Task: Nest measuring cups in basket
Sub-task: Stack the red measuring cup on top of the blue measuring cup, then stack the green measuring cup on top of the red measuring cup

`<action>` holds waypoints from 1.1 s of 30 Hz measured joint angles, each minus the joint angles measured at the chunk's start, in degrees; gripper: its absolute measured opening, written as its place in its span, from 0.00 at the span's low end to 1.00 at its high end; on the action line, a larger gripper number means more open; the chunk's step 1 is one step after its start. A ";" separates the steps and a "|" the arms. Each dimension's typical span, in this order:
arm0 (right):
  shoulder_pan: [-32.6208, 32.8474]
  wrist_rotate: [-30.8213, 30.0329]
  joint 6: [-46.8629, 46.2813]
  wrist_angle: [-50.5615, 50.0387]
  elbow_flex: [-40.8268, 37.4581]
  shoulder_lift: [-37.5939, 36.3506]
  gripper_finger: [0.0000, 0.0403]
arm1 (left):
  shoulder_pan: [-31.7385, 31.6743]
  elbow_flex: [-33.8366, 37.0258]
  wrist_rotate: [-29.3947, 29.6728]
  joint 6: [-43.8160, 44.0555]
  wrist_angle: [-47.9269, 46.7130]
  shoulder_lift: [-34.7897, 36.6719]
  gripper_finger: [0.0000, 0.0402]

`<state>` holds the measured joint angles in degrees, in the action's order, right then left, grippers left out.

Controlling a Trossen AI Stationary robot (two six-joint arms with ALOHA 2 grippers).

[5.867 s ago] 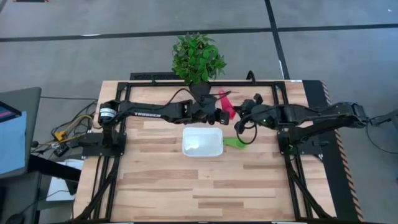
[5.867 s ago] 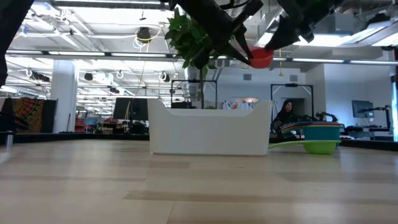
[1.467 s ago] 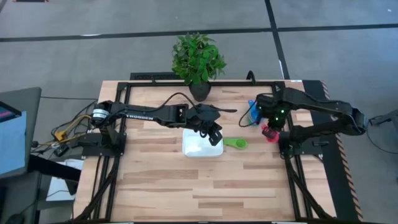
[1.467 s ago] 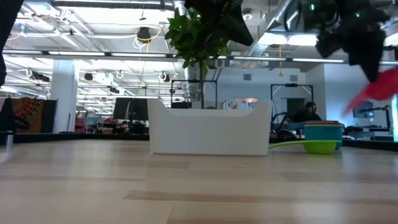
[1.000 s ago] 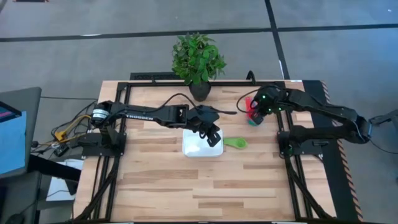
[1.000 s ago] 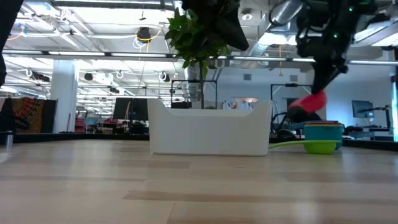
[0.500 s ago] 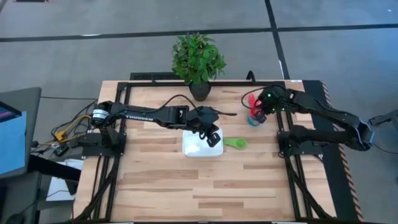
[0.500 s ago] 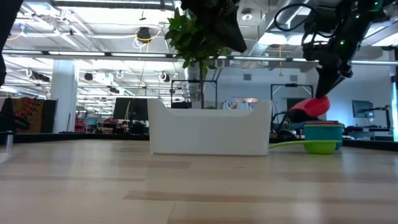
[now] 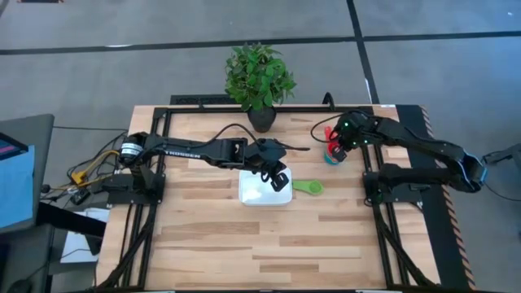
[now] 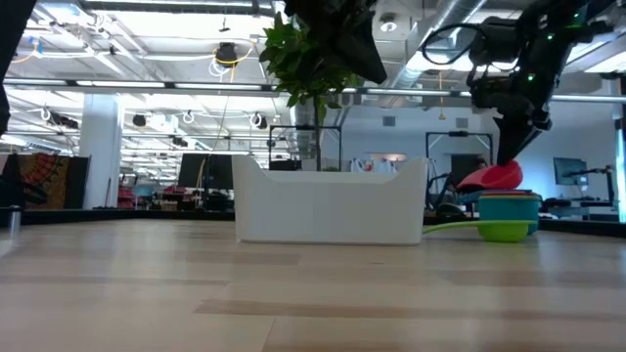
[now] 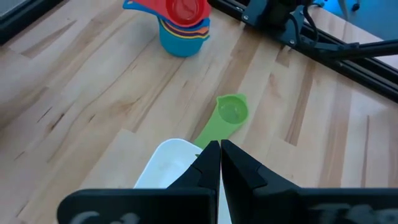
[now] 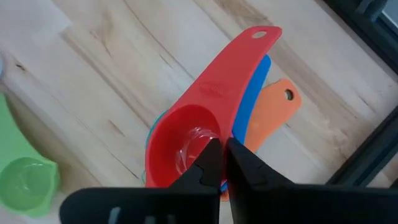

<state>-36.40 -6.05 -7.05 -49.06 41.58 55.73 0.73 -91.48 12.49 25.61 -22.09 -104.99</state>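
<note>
Wooden surface (image 9: 244, 236): right end effector (image 9: 333, 147), fingers nearly closed, over red cup (image 12: 186, 146); lifting may topple the tilted cup off the stack (image 11: 182, 36).

- A wooden table (image 9: 212, 244) made of pale planks is seen.
- A white basket (image 9: 259, 195) is placed near its middle.
- A green cup (image 9: 308, 187) lies just beside the basket.
- A stack of cups (image 9: 332, 155) stands toward the right edge.
- A potted plant (image 9: 259, 81) sits at the far edge.

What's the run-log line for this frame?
left claw: shut, empty, over basket | right claw: nearly shut, at red cup atop cup stack | green cup: on table beside basket | basket: empty
</note>
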 joint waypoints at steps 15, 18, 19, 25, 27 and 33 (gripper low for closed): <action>-0.03 -1.41 -7.36 -5.84 1.71 1.27 0.33 | -0.33 0.00 0.22 -2.49 -0.52 0.00 0.00; 0.06 -0.92 -9.36 -7.12 2.79 0.45 0.38 | -0.74 0.00 0.20 -2.51 -0.52 0.00 0.00; 0.33 0.12 -9.52 -7.10 3.13 -0.08 0.39 | -0.91 0.00 0.20 -2.51 -0.52 0.00 0.00; 9.19 10.00 -11.12 -3.78 3.44 -2.26 0.37 | -1.98 0.00 0.18 -2.97 -0.57 0.00 0.00; 14.53 10.31 -11.14 -1.56 2.46 -1.80 0.36 | -2.32 0.00 -0.01 -3.82 -0.57 0.00 0.00; 26.92 6.13 -10.45 2.67 2.03 4.09 0.34 | -2.95 0.00 -0.06 -4.97 -0.58 0.00 0.00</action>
<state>-9.48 0.08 -17.50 -46.39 43.62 59.82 -2.22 -91.48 12.43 20.63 -22.66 -104.99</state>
